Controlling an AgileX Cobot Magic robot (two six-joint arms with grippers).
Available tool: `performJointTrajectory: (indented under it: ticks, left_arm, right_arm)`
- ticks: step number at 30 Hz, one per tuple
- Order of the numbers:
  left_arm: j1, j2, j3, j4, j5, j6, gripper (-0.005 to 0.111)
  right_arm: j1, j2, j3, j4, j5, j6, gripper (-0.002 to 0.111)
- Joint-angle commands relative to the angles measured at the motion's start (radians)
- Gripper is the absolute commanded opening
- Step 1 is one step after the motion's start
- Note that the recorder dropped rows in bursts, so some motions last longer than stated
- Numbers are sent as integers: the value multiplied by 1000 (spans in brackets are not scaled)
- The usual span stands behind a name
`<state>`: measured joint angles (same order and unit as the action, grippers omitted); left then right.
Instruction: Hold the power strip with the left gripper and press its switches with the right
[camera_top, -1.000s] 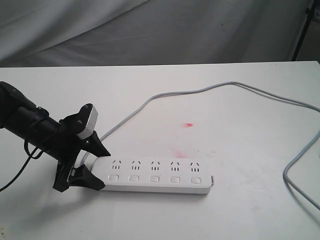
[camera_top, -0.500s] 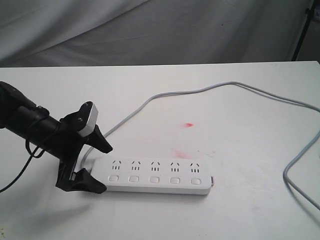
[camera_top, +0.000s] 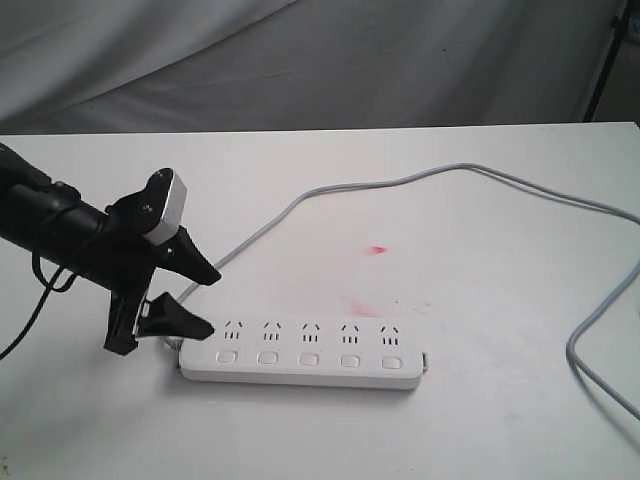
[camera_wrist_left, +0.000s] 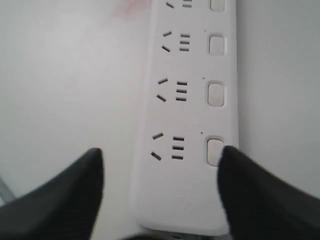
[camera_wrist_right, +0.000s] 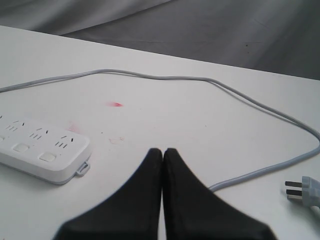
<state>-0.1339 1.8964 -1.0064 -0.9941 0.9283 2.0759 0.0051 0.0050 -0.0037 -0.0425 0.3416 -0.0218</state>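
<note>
The white power strip (camera_top: 310, 352) lies flat near the table's front, its row of five switches (camera_top: 310, 358) facing the front edge. My left gripper (camera_top: 213, 302) hovers open just over the strip's left end, gripping nothing. In the left wrist view the left gripper (camera_wrist_left: 161, 154) has its jaws spread wider than the power strip (camera_wrist_left: 192, 115), and one finger overlaps the edge of the nearest of the switches (camera_wrist_left: 215, 94). My right gripper (camera_wrist_right: 163, 151) is shut and empty, well off the free end of the power strip (camera_wrist_right: 45, 155). It is out of the exterior view.
The grey cord (camera_top: 400, 182) loops from the strip's left end across the back of the table and down the right side. Its plug (camera_wrist_right: 304, 191) lies near the right gripper. Red stains (camera_top: 377, 249) mark the tabletop behind the strip.
My left gripper has risen from table level beside the strip's left end, still open. The strip has barely moved.
</note>
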Motion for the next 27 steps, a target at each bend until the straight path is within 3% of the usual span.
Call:
performJointTrajectory:
  ticks: [1,5,17,22,27]
  left_arm:
    - [-6,-89,0,-14,13,-20,27]
    - [-6,-151,0,-14,13,-108,-1]
    - [-6,-266,0,-60,54,-647,0]
    - [-6,-268,0,-112,143,-662,0]
    - [-6,-268,0,-112,147,-662,0]
  right_arm:
    - [-5,-5,4,2,-2,-1,0]
    - [-5,-5,4,2,-2,-1,0]
    - [-5,-5,4,2,-2,-1,0]
    - [-5,-5,4,2,-2,-1,0]
    - [-5,-5,4,2,-2,-1,0]
